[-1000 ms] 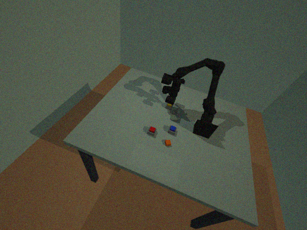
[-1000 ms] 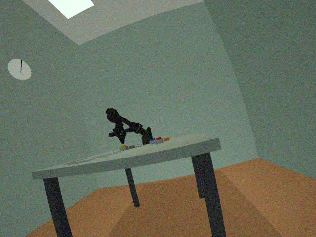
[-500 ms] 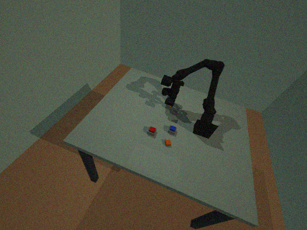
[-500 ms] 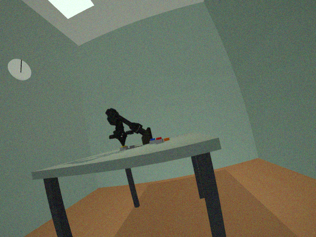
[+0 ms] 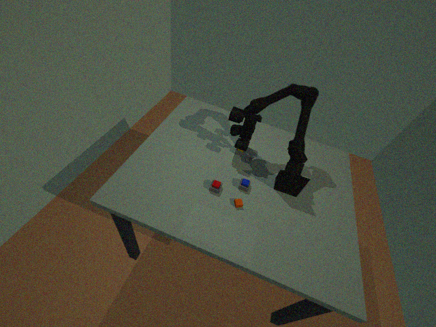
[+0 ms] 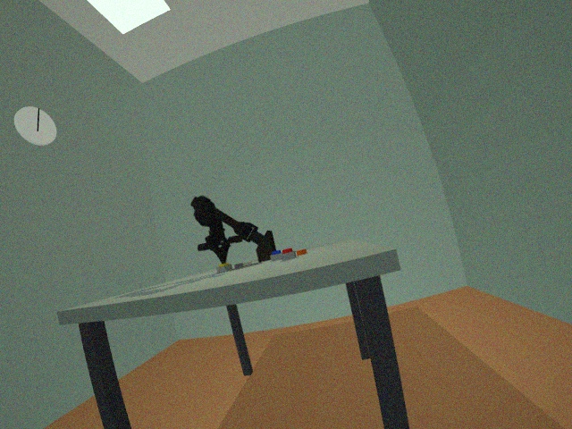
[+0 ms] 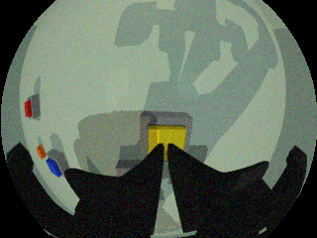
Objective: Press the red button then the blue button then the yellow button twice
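On the wall in the exterior view we see a round, pale clock face (image 6: 35, 125) with a thin black hand; on the ceiling, a bright white, flat, four-sided light panel (image 6: 131, 12).

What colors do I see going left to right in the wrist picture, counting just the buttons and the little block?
Red button, orange block, blue button, yellow button.

The gripper (image 5: 241, 150) (image 6: 223, 263) (image 7: 165, 147) partly hides the yellow button (image 5: 240, 150) (image 6: 224, 265) (image 7: 167, 135) in the wrist and top views.
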Motion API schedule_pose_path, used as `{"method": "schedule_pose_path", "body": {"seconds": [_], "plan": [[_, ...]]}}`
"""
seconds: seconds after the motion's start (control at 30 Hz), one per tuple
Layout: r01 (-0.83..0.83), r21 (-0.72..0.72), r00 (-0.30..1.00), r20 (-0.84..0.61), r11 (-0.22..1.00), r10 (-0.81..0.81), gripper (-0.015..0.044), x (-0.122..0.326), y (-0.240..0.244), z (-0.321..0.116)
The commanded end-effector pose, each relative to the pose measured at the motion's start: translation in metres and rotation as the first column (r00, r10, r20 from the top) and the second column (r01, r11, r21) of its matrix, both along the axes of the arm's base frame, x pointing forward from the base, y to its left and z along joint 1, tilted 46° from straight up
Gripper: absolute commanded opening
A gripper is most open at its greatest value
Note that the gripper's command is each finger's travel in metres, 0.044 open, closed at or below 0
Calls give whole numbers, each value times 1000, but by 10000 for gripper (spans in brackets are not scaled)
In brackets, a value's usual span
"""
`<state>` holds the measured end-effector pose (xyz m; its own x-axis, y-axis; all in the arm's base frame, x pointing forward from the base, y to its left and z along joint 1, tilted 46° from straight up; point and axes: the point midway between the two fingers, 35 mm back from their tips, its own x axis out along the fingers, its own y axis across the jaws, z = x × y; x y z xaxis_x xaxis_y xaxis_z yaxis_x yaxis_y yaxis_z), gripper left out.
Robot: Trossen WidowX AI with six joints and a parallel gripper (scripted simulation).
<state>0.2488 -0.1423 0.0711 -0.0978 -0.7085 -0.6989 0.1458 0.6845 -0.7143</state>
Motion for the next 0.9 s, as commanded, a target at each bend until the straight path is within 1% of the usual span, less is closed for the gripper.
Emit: {"method": "schedule_pose_path", "body": {"seconds": [0.0, 0.13, 0.27, 0.4, 0.6, 0.63, 0.87], "plan": [[-4, -3, 1000, 6, 1000, 4, 20, 4, 19, 19], [-4, -3, 1000, 5, 1000, 4, 20, 4, 21, 21], [-17, 20, 1000, 14, 1000, 17, 125, 18, 39, 10], [-45, 77, 999, 25, 996, 43, 230, 47, 94, -24], [-42, 98, 999, 16, 994, 40, 388, 62, 167, -68], [-38, 96, 999, 14, 995, 37, 400, 62, 180, -77], [-13, 47, 1000, 6, 999, 13, 400, 42, 261, -136]]}}
